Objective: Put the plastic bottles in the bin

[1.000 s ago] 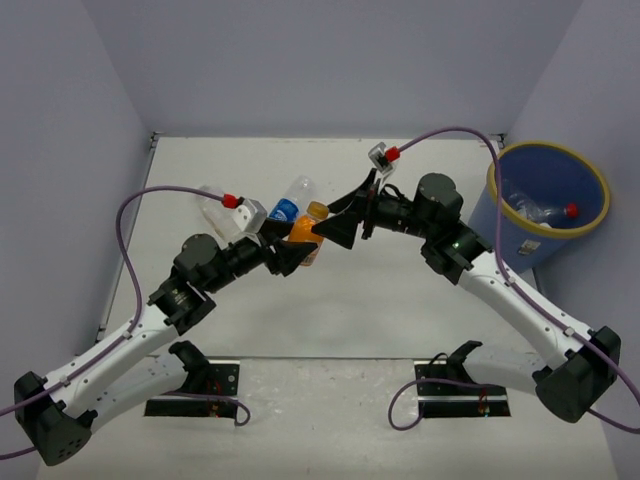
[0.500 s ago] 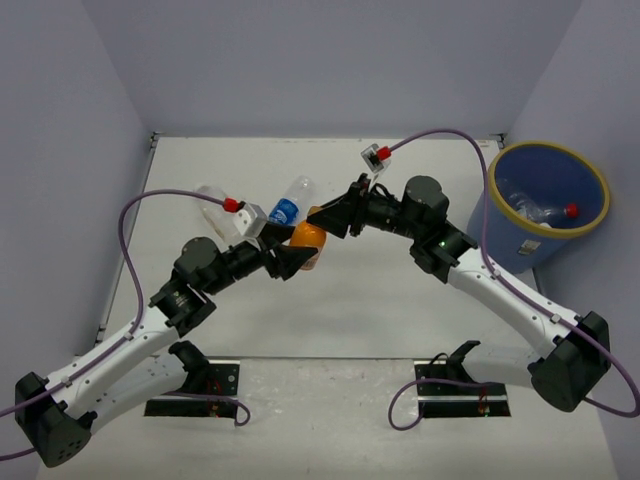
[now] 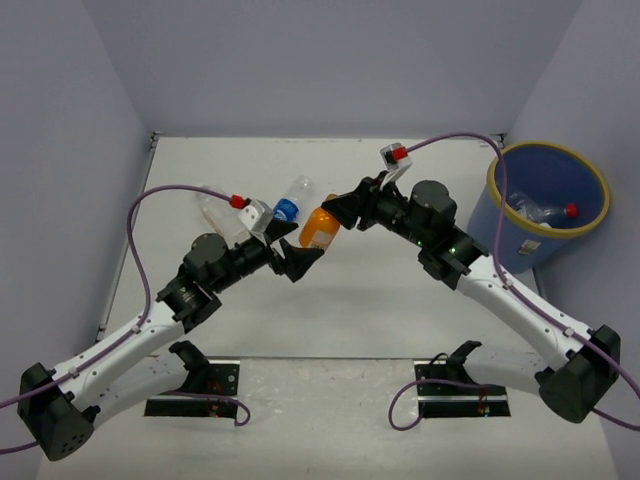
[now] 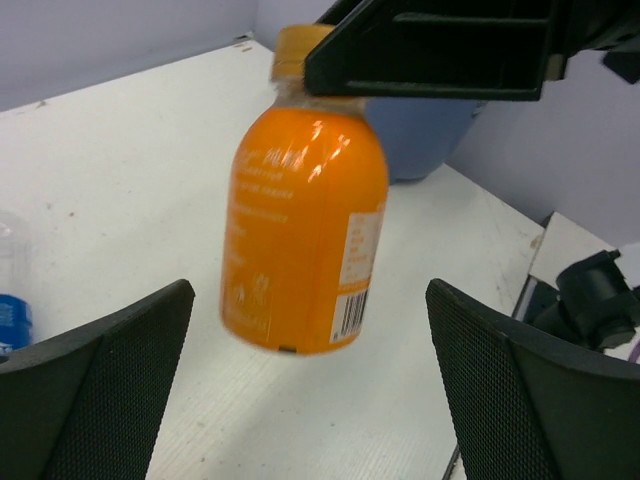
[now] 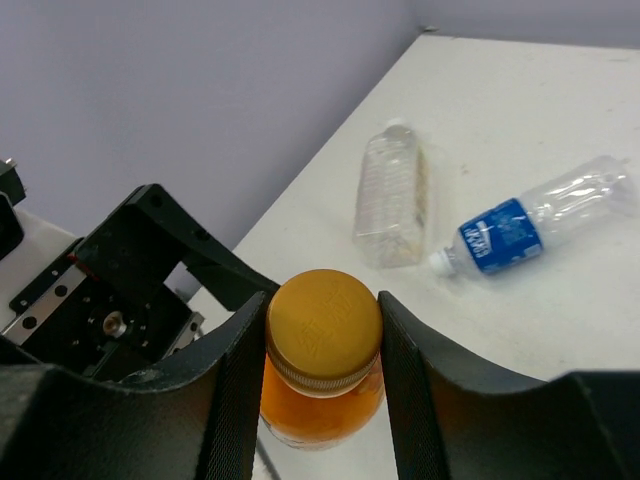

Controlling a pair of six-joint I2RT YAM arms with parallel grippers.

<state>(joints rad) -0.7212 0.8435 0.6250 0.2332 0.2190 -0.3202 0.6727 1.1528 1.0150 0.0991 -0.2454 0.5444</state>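
An orange bottle (image 3: 320, 227) hangs above the middle of the table, held by its cap between the jaws of my right gripper (image 3: 338, 208). The right wrist view shows both fingers pressed on the orange cap (image 5: 323, 325). My left gripper (image 3: 300, 262) stands wide open just below and left of the bottle. In the left wrist view the orange bottle (image 4: 305, 240) floats free between the open fingers (image 4: 120, 380). The blue bin (image 3: 592, 176) with a yellow rim stands at the right edge, with a red-capped clear bottle (image 3: 556, 212) inside.
A blue-labelled clear bottle (image 3: 291, 200) and a plain clear bottle (image 3: 215, 210) lie on the table behind the left gripper, also seen from the right wrist as the blue-labelled bottle (image 5: 530, 225) and the clear bottle (image 5: 392, 195). Walls enclose the table on three sides.
The right gripper closed on the orange bottle's cap. The left gripper let go of the bottle, opened wide and stayed almost in place. The bottle now hangs from the right gripper.
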